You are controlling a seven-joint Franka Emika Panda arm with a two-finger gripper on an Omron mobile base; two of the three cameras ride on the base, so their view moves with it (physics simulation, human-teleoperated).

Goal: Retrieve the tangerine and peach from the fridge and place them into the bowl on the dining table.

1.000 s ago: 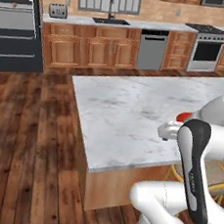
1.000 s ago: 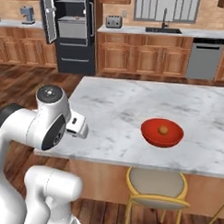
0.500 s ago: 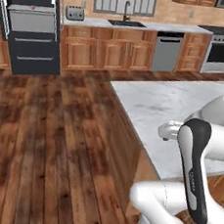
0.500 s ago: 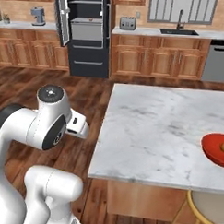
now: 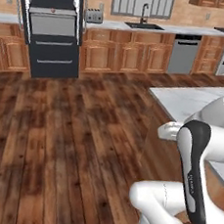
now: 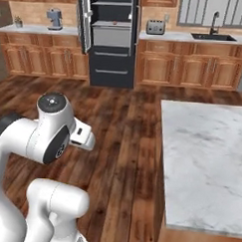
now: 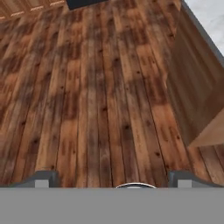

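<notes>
- since the earlier frames the whole picture has slid sideways, which is the base turning and driving, not the things moving: the bowl has left the base views and the fridge [image 5: 49, 25] now sits closer to the middle, across the wood floor [image 5: 71, 144].
- the fridge stands against the far wall in both base views with its doors swung open; light grey shelves show inside, but any fruit on them is too small to make out, so the tangerine and peach cannot be placed from here.
- the dining counter [image 6: 206, 161] lies to the robot's right, its marble top bare in the part that shows; its brown wooden base [image 7: 197, 96] fills the right side of the hand view.
- the gripper [image 7: 113, 179] points down at the floor with its jaws spread wide and nothing between them.
- the step in hand looks like the drive back to the fridge for the next fruit. done well, the base should stop square to the open compartment, clear of both doors, and the arm should stay tucked until it halts.
- the jaws can stay wide for a round fruit.
- no brand, label or readable writing shows on the fridge, the toaster [image 6: 156, 28] or the coffee machine [image 6: 54, 19].
</notes>
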